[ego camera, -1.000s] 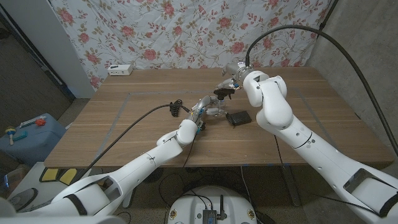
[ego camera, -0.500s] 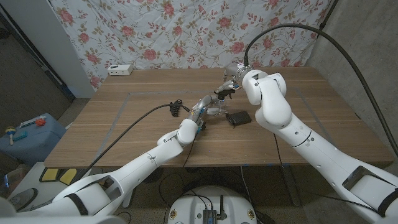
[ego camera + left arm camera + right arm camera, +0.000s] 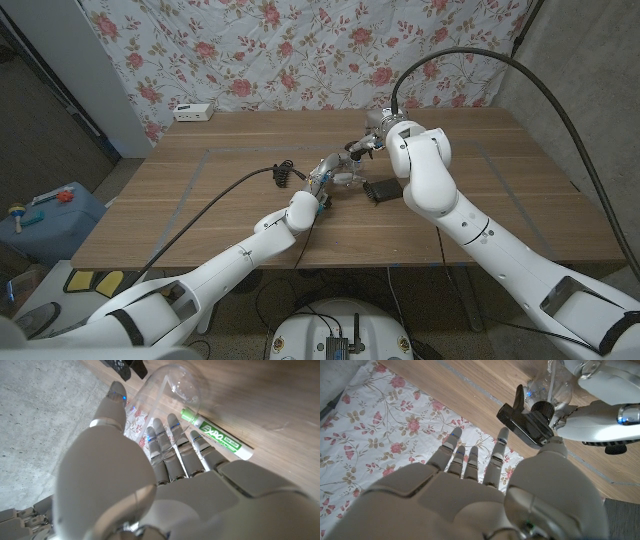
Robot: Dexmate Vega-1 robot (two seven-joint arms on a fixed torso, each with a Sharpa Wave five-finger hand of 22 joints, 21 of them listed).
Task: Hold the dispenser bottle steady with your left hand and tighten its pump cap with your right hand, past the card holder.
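Observation:
A clear dispenser bottle (image 3: 344, 179) stands near the middle of the table, and my left hand (image 3: 328, 174) grips its body. In the left wrist view my fingers (image 3: 170, 445) wrap the transparent bottle (image 3: 170, 390). Its black pump cap (image 3: 354, 150) sits on top. My right hand (image 3: 372, 137) hovers just behind the cap. In the right wrist view its fingers (image 3: 470, 462) are spread and straight, and the thumb lies close under the black pump head (image 3: 527, 422) without closing on it. A black card holder (image 3: 382, 190) lies to the bottle's right.
A green dry-erase marker (image 3: 220, 441) lies on the table beside the bottle. A white box (image 3: 193, 112) sits at the far left edge. A black cable (image 3: 283, 172) crosses the table to my left wrist. A floral cloth hangs behind.
My right forearm has turned and drawn closer to the bottle, and the right hand has come down slightly toward the pump cap. The left hand keeps its grip.

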